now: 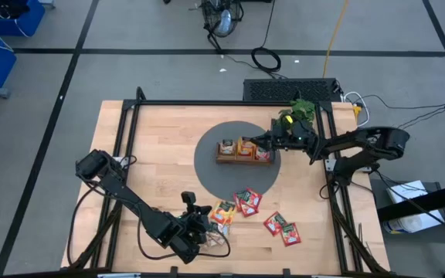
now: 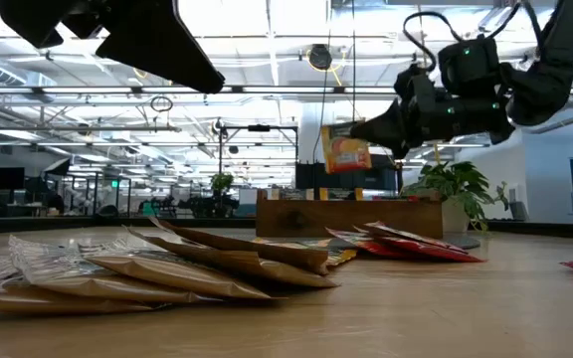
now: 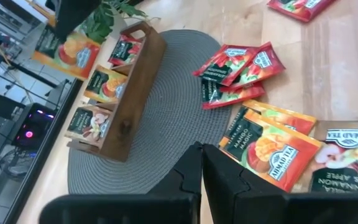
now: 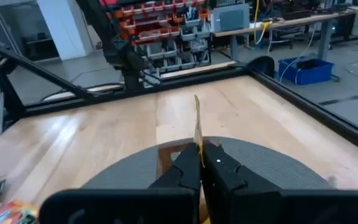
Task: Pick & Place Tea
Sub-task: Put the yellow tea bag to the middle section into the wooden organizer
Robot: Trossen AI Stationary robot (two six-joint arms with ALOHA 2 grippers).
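Right claw [image 2: 361, 127] is pinching an orange sachet [image 2: 345, 152] by its top edge above the tray [image 1: 242, 157]. Light, thin, floppy. Left claw [image 1: 199, 224] is hovering closed, empty, near the counter's front edge.

Grey tiled floor [image 1: 130, 31]; bright ceiling lights [image 2: 267, 40].

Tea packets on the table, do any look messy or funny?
Nothing is broken. Loose tea packets lie jumbled and overlapping on the table, not in the wooden tray. One orange packet hangs in the air, pinched by the right gripper above the tray.
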